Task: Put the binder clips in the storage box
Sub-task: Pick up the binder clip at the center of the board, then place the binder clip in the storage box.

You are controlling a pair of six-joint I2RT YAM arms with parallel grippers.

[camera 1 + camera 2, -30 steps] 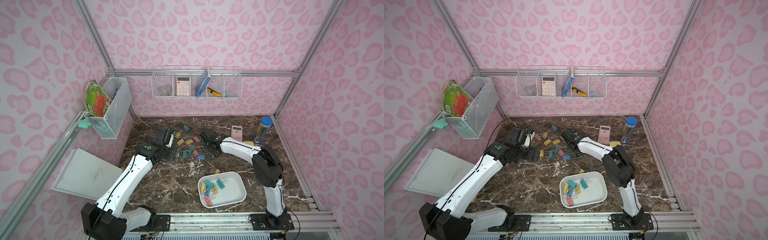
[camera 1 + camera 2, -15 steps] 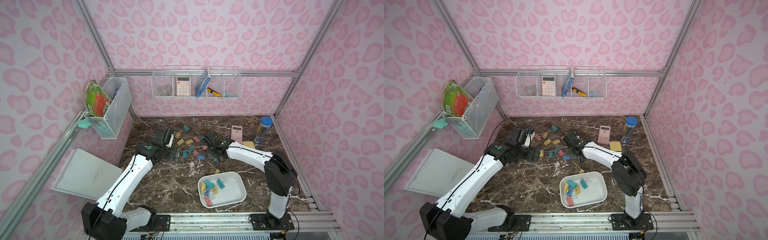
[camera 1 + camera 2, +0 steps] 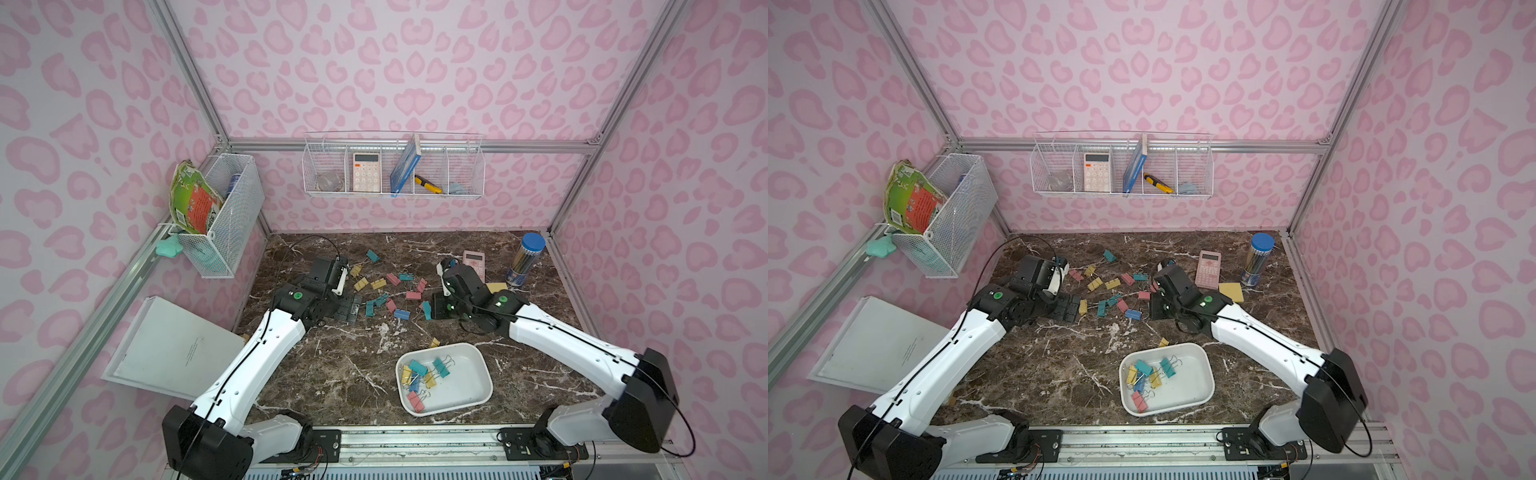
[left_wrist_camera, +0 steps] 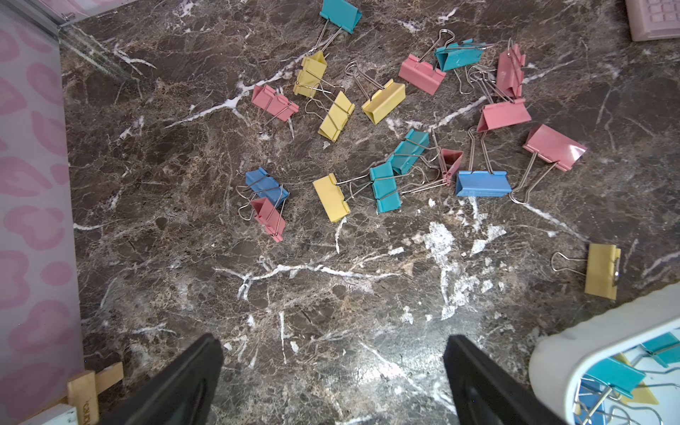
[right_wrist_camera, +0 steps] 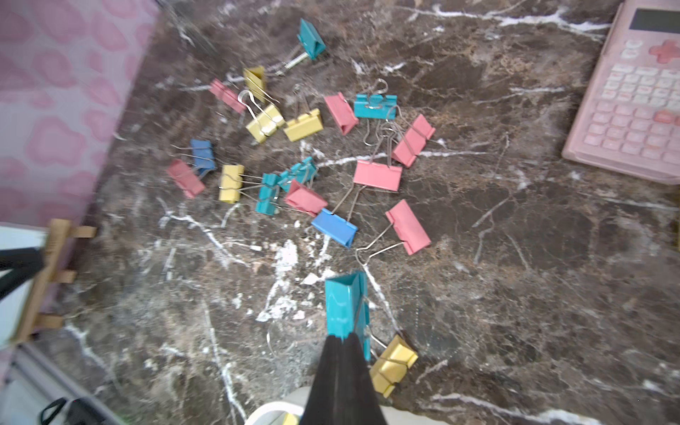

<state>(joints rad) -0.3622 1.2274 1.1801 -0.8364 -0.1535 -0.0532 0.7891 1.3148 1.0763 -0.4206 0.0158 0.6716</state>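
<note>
In both top views the clips (image 3: 390,291) lie loose across the middle of the tabletop (image 3: 332,374), toward its back edge. Several already sit in the box (image 3: 467,386) near the front edge, a spot that either arm can probably reach. The left claw (image 3: 348,308) hangs at the pile's left side, spread wide and empty. The right claw (image 3: 434,309) is at the pile's right side with a teal clip (image 3: 426,310) at its tip.

In the left wrist view, the left claw's fingers (image 4: 176,386) stand well apart over bare tabletop, with nothing between them and touching nothing. The clips lie beyond, and a corner of the box shows. I judge it is held open for its next pick.

In the right wrist view, slightly blurred, the right claw is pressed together, pinching the teal clip by one end of its folded body, apart from the other clips. A yellow clip (image 5: 393,364) lies just outside the box rim. The pinch looks meant for carrying the teal clip to the box.
</note>
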